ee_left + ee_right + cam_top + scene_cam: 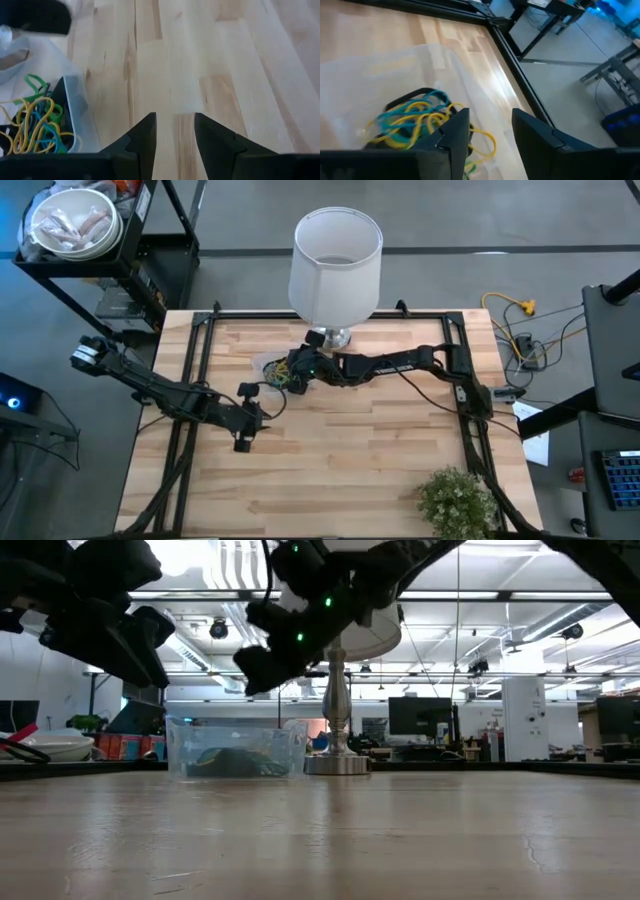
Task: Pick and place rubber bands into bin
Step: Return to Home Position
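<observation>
Two empty, spread grippers wait at the bin [236, 736], the right gripper [490, 145] directly over its rubber bands [415, 119], the left gripper [175, 136] just beside it.

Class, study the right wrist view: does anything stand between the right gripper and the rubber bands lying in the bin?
Nothing visible does. The right gripper hangs open above the bin, whose top has no lid, and the rubber bands lie piled inside, just below it. The left gripper hangs open beside the bin.
</observation>
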Tool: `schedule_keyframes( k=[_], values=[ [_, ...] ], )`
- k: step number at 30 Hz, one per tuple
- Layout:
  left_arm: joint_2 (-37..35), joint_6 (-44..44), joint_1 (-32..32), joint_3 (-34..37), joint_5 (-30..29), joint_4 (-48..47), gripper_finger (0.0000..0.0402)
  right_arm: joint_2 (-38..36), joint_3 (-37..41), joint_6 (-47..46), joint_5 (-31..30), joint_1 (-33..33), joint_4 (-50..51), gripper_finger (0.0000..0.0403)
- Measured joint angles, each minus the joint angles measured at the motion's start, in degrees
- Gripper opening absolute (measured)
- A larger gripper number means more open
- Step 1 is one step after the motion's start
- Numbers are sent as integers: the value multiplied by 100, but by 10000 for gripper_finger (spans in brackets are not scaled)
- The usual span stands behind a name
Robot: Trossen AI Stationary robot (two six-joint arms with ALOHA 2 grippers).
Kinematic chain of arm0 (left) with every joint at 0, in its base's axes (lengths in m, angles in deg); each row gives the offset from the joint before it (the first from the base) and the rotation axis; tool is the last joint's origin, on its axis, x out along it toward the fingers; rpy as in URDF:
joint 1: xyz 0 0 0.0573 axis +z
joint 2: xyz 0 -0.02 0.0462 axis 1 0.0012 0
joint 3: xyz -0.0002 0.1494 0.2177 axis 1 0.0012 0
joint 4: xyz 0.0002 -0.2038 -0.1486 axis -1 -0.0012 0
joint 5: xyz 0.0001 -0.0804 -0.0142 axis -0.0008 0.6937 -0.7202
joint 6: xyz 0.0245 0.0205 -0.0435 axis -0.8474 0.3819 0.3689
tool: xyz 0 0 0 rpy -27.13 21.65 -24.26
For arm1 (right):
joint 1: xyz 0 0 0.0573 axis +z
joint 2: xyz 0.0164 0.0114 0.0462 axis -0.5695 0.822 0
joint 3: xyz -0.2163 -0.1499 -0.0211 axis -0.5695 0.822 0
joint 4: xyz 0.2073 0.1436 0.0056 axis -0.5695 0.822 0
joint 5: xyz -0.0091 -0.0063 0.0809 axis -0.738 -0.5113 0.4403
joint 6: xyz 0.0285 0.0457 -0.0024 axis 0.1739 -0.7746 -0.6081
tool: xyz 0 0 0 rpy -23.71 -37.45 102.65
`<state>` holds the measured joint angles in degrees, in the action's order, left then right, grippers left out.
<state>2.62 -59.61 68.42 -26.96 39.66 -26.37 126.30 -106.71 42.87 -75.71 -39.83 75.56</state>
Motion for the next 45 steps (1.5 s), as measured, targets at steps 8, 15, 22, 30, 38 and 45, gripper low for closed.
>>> schedule_keyframes(
  k=[8, 15, 22, 30, 38, 45],
  values=[
    [-9, -8, 3, -174, -35, 343, 118, -800, -94, 420, -15, 454, 1061, 141],
    [-11, -129, 15, -173, -1326, 2436, 118, -1907, -96, 349, -17, 876, 2140, 131],
    [-62, -2148, 17, -214, -1827, 3482, 118, -2969, -59, -141, -6, 1191, 3096, 128],
    [-594, -3300, 150, -541, -1289, 3428, 118, -3779, 402, 118, 821, 1208, 3353, 128],
    [-1448, -3530, 888, -581, 668, 3267, 118, -4616, 1551, 624, 1796, 815, 2364, 128],
    [-2150, -3251, 1495, -522, 1159, 2266, 118, -5628, 2991, 647, 2370, 301, 1244, 128]
  ],
)
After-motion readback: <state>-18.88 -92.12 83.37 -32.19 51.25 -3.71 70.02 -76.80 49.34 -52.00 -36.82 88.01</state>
